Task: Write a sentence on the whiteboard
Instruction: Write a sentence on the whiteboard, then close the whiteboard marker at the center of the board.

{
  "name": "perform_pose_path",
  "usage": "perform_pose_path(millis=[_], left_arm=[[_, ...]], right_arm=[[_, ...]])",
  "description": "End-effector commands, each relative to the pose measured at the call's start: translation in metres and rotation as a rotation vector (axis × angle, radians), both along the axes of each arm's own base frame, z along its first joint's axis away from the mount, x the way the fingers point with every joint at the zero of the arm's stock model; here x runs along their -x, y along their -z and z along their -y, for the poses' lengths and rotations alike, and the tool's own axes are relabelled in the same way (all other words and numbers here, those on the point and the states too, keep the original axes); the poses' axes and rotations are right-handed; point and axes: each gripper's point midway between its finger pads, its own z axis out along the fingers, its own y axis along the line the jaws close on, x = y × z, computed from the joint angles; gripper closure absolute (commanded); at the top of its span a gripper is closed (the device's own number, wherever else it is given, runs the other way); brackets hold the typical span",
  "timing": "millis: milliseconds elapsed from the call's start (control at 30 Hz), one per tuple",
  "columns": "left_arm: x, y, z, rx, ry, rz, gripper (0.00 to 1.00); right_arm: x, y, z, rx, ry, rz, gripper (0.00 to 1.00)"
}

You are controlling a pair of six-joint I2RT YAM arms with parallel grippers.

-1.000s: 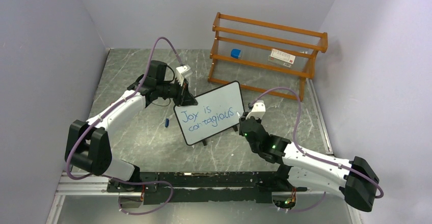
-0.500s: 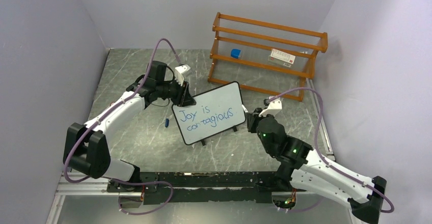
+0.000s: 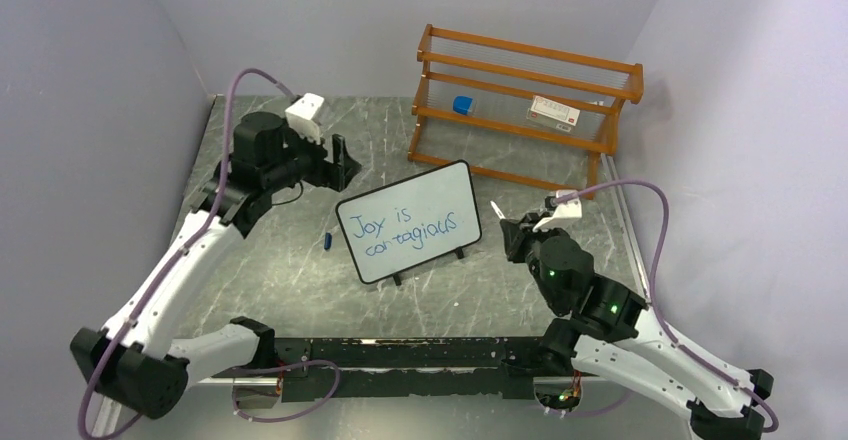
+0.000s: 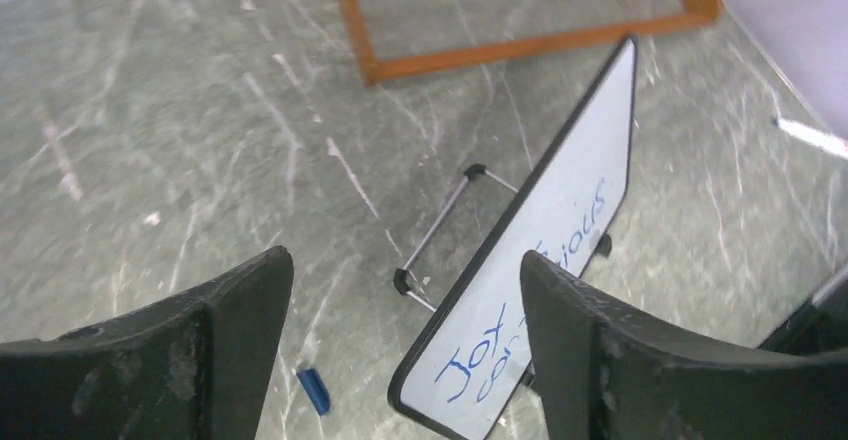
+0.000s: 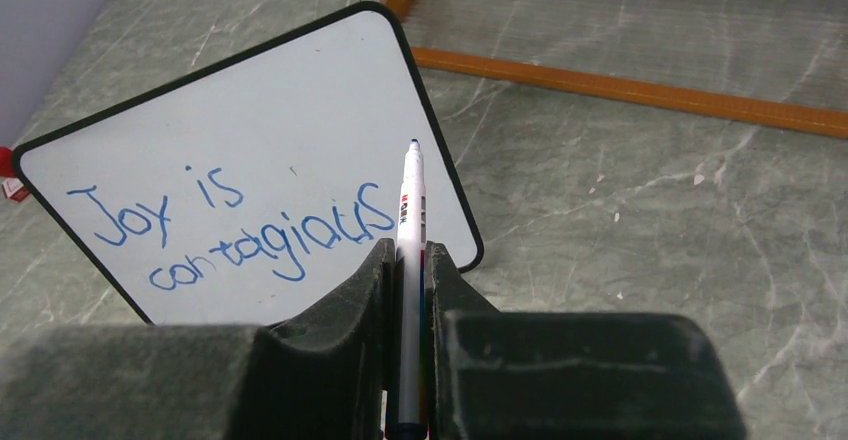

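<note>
The board [image 3: 408, 222] stood tilted on its feet on the counter [image 3: 280, 270], sentence [image 3: 410, 230] facing me. I judged it light, stiff and tippy (thin frame, small feet), best taken by a top corner. Left pincer [image 3: 343, 160] hung spread, empty, near it; right pincer [image 5: 410, 255] pinched the marker [image 5: 411, 210].

The top view looks down from high behind the arms, taking in the whole table [image 3: 290, 270] with the whiteboard [image 3: 410, 222] at centre and the orange rack [image 3: 525, 110] at upper right. The left wrist camera looks forward and down between its dark fingers [image 4: 230, 330] in the lower corners — the board nearly edge-on right of centre, the rack's foot along the top. The right wrist camera sits closest, sighting along the marker [image 5: 410, 220] at bottom centre — board face at left, rack rails across the top; all three share board and rack.
</note>
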Motion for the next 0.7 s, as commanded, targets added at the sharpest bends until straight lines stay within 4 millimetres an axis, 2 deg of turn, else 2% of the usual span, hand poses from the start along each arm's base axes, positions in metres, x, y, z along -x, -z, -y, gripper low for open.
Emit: perform_pose_path(millis=[0,133,333,533,667], left_arm=[[0.003,-0.005,-0.051,-0.013,-0.308,-0.007,0.04],[0.011,0.013,-0.084,-0.068,-0.478,-0.06,0.02],[0.018,0.065,-0.111,-0.172,-0.582,-0.193,0.07],[0.018,0.117,-0.118,-0.207,-0.578,-0.338,0.13],[0.017,0.15,-0.115,-0.217,-0.535,-0.437,0.22]], right_arm=[[0.005,-0.012,0.014,0.004,0.015,0.026,1.0],[0.009,-0.015,0.021,-0.008,0.015,0.04,1.0],[0.014,-0.02,0.028,-0.033,0.014,0.063,1.0],[0.017,-0.026,0.033,-0.063,0.014,0.083,1.0],[0.018,-0.027,0.034,-0.078,0.016,0.095,1.0]])
